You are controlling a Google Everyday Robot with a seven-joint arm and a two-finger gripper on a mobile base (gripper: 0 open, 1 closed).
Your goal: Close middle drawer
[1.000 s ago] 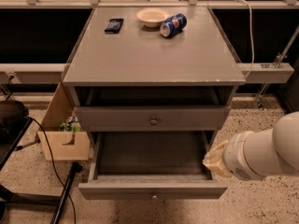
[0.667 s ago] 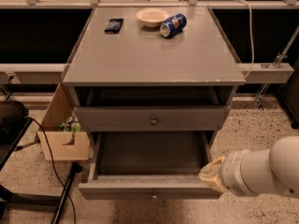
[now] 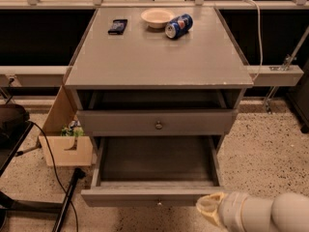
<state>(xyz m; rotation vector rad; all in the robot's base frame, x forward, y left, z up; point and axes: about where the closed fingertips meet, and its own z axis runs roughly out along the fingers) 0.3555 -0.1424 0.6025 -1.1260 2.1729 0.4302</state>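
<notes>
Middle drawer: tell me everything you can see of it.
The middle drawer is grey and looks like wood. It is a wide, shallow tray with thin side walls and a plain flat front. It stands pulled far out of the cabinet, level, just below the upper drawer front. Nothing shows inside it. The gripper is by the right end of the drawer's front, low in view; whether it touches the drawer cannot be told.

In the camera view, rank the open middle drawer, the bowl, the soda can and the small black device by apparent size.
1. middle drawer.
2. bowl and soda can: about alike, not ranked.
3. small black device.
The gripper, bottom right by the drawer's front corner, is nearest the camera.
</notes>
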